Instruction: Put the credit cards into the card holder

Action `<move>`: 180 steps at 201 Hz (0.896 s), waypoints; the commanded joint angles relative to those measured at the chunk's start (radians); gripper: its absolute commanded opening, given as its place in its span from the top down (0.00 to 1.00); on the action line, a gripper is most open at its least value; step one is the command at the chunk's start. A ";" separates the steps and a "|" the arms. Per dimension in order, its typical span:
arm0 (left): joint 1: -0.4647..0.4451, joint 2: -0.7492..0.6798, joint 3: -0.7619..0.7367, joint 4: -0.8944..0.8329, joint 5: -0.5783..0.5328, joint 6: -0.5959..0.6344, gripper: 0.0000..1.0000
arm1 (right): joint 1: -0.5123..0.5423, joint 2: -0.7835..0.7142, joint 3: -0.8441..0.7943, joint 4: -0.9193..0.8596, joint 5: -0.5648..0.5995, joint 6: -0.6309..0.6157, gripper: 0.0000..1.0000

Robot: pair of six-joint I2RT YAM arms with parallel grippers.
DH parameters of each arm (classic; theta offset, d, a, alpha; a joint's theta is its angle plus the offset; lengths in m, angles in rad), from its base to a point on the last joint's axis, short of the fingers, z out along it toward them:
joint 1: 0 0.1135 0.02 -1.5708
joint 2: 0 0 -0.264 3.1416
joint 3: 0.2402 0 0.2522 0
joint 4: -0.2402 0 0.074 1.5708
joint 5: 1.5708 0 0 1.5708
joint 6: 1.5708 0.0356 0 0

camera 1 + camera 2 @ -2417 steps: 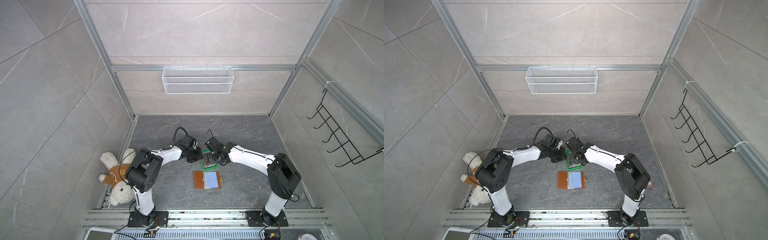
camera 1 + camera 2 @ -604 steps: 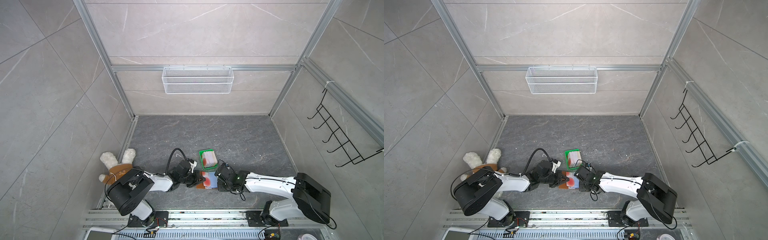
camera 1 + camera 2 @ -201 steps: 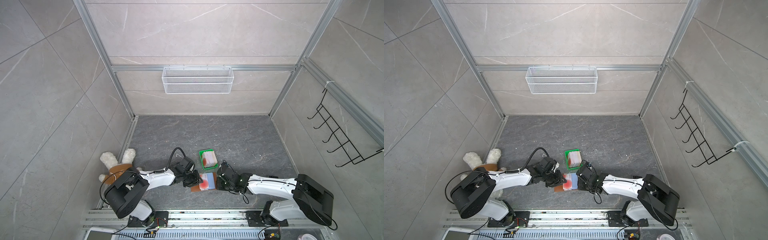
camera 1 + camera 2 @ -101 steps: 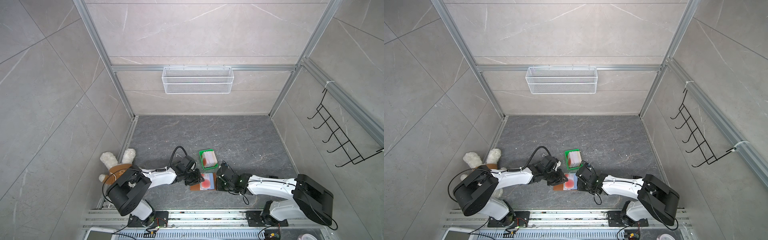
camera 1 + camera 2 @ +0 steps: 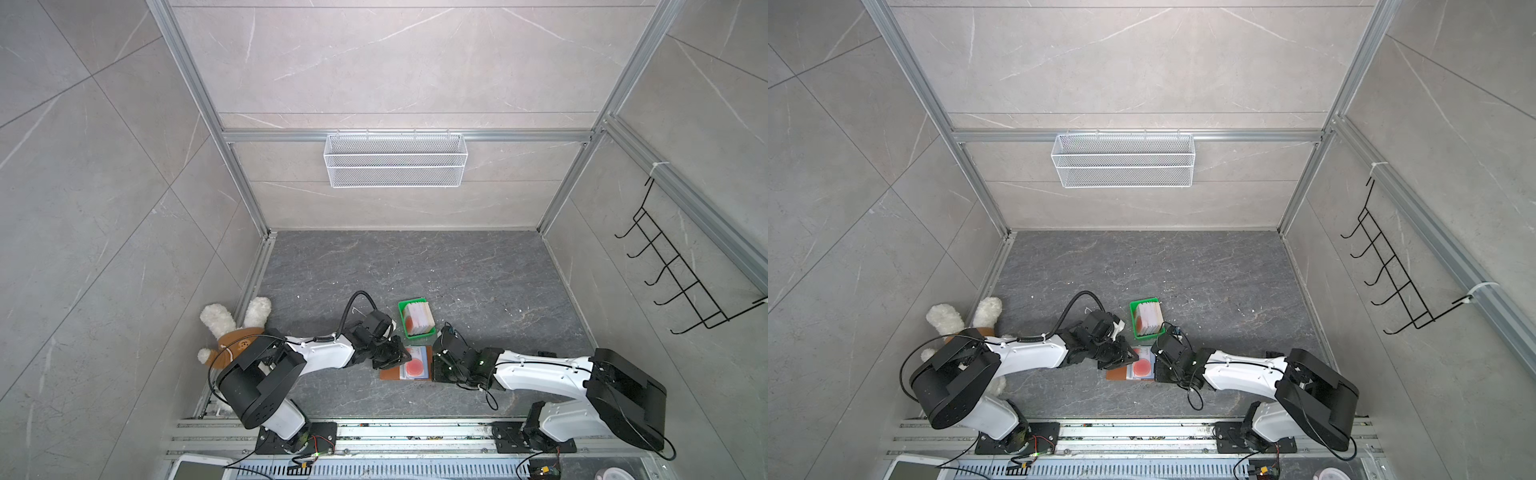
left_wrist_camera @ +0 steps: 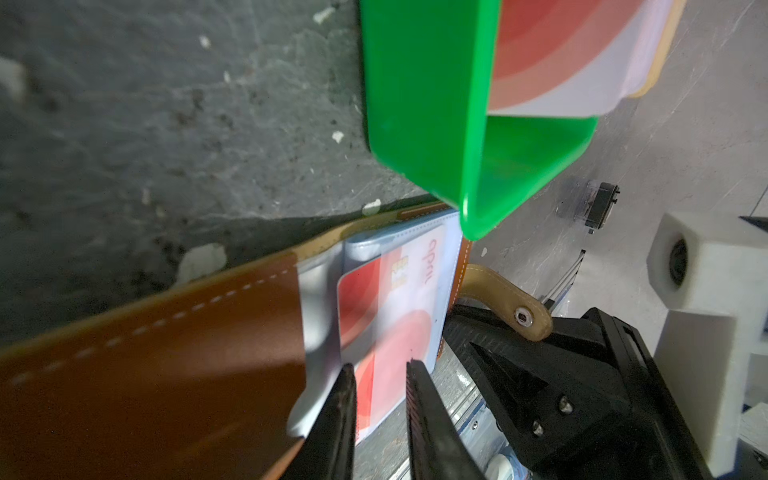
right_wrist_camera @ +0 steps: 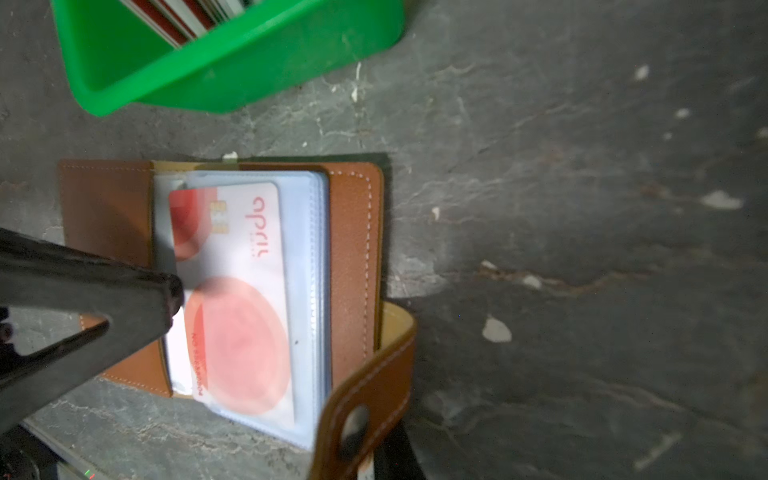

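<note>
Card holder (image 5: 409,368) lies open and flat on the tabletop (image 5: 478,270), near the middle of its front edge, between the two grippers in both top views. One pale card (image 7: 241,291) with a red-orange circle sits on the holder's inner pages. It is mostly under a clear sleeve (image 7: 305,249), with a thin strip poking out on the side of the left gripper (image 5: 400,358). That gripper's fingers (image 6: 336,424) stand a little apart with a narrow gap between them, their tips at the exposed edge of the card. The right gripper (image 5: 436,368) is closed at the holder's opposite edge, and the snap tab (image 6: 521,318) curls up over it. The other credit cards (image 5: 419,318) stand as a stack in the green tray (image 5: 401,318), just behind the holder toward the back edge of the tabletop
</note>
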 commanded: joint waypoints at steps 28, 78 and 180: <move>-0.006 -0.003 0.022 -0.013 -0.007 -0.001 0.76 | 0.008 0.009 -0.011 -0.028 0.025 0.018 0.89; -0.007 -0.032 0.034 -0.088 -0.045 0.019 0.76 | 0.010 0.011 -0.012 -0.030 0.031 0.020 0.89; -0.009 0.036 0.068 -0.009 0.001 0.000 0.81 | 0.012 0.004 -0.014 -0.041 0.041 0.021 0.89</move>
